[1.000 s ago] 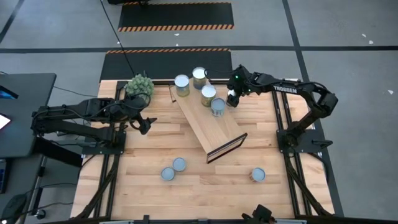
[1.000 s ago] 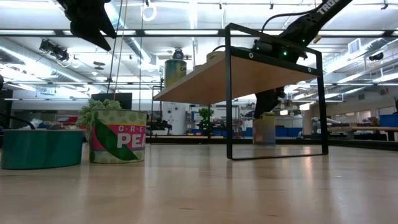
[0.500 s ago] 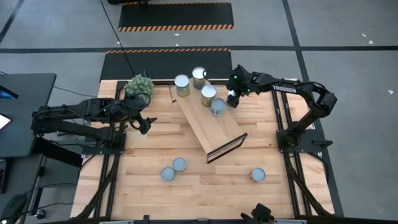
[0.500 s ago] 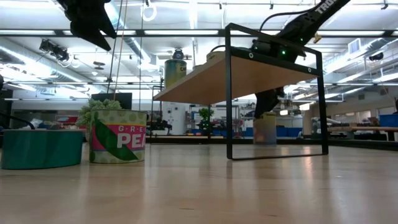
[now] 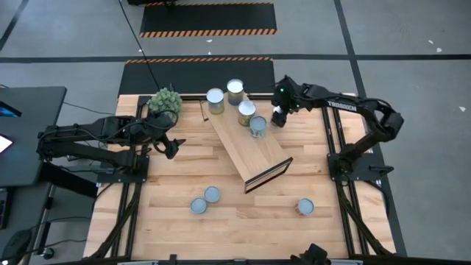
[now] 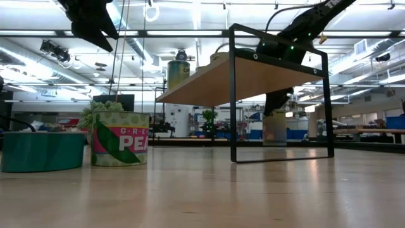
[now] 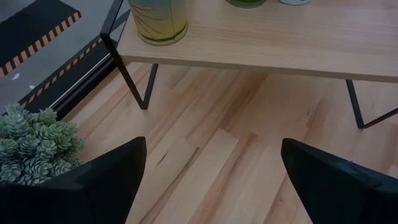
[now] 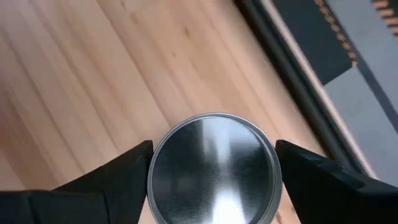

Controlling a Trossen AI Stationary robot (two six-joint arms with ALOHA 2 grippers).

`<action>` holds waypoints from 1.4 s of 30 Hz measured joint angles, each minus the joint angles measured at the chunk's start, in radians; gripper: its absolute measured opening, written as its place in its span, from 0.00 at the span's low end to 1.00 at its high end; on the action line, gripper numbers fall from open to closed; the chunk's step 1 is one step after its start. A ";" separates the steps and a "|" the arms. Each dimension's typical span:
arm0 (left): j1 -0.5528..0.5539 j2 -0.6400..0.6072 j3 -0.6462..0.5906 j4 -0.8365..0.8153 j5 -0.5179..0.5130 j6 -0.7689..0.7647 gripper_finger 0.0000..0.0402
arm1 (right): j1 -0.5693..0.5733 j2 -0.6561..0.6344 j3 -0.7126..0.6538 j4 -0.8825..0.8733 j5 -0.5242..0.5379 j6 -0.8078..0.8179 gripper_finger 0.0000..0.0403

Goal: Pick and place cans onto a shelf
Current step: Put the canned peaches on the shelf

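Observation:
My right gripper (image 5: 279, 118) is at the far side of the table, just right of the shelf (image 5: 247, 146), shut on a can with a silvery top (image 8: 211, 168). In the low view that can (image 6: 274, 130) stands upright below the gripper. In the high view the gripper hides it. Several cans (image 5: 246, 110) stand on the shelf's far half. Three more cans (image 5: 212, 193) stand on the table near its front. My left gripper (image 5: 171, 147) is open and empty, left of the shelf and above the table. My right gripper pinches the can's side wall (image 8: 155, 180) between its two fingers, just below the rim, one finger on each opposite side. The fingers come from above, pointing down. The can stays upright; I cannot tell whether its base is clear of the table.
A green spiky plant ball (image 5: 165, 100) sits at the far left, close to my left arm. The shelf's dark frame end (image 5: 268, 175) points toward the near right. A can (image 5: 305, 207) stands near the front right. Bare tabletop (image 5: 302, 158) lies right of the shelf.
My right gripper has gone up a little. The can is still between its fingers and stays upright; I cannot tell whether it has left the table.

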 joint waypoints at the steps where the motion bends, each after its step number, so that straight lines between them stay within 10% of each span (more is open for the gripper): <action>1: 0.000 0.000 0.000 0.000 0.000 0.000 0.94 | 0.000 -0.015 0.000 0.000 0.001 0.003 0.80; 10: 0.000 0.000 0.000 0.016 -0.021 0.033 0.94 | -0.004 -0.143 0.030 -0.043 0.009 0.061 0.80; 23: 0.130 0.000 0.000 0.065 0.091 0.103 0.94 | 0.031 -0.091 0.515 -0.301 0.034 0.078 0.80; 42: 0.153 0.000 0.000 0.078 0.137 0.166 0.94 | 0.360 0.119 0.928 -0.234 0.026 0.164 0.80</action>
